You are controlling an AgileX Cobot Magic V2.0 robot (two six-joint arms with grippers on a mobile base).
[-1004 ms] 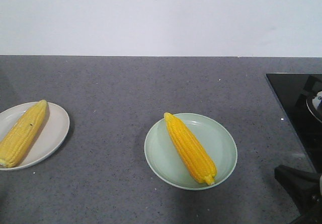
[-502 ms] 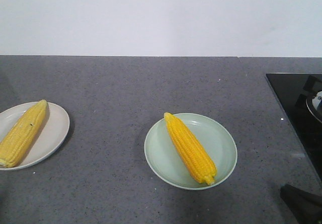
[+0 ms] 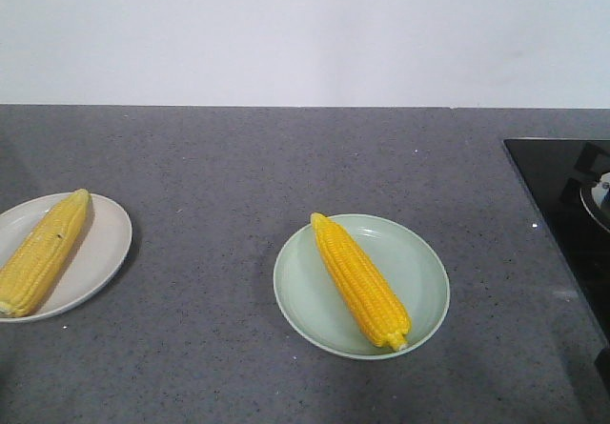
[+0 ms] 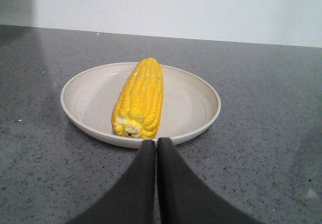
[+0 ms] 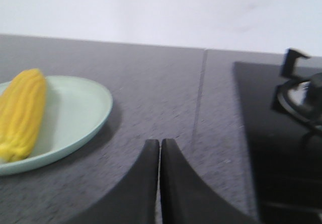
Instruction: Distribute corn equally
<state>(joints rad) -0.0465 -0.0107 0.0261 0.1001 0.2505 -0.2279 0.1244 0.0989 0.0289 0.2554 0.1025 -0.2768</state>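
One yellow corn cob (image 3: 360,279) lies diagonally on a pale green plate (image 3: 419,272) in the middle of the grey counter. A second corn cob (image 3: 42,251) rests on a beige plate (image 3: 103,243) at the left edge. In the left wrist view that cob (image 4: 140,97) lies lengthwise on its plate (image 4: 193,103), and my left gripper (image 4: 156,142) sits shut and empty just short of the plate's near rim. My right gripper (image 5: 160,142) is shut and empty over bare counter, right of the green plate (image 5: 80,108) and its cob (image 5: 22,110). Only the tip of my right gripper shows in the front view.
A black glass hob (image 3: 567,214) with a burner grate (image 5: 302,90) fills the right side of the counter. A white wall (image 3: 305,33) runs along the back edge. A seam (image 5: 200,98) in the counter runs between the green plate and the hob.
The dark right gripper at the lower right corner of the front view has drawn back almost out of that view. Both cobs and both plates stay where they were.
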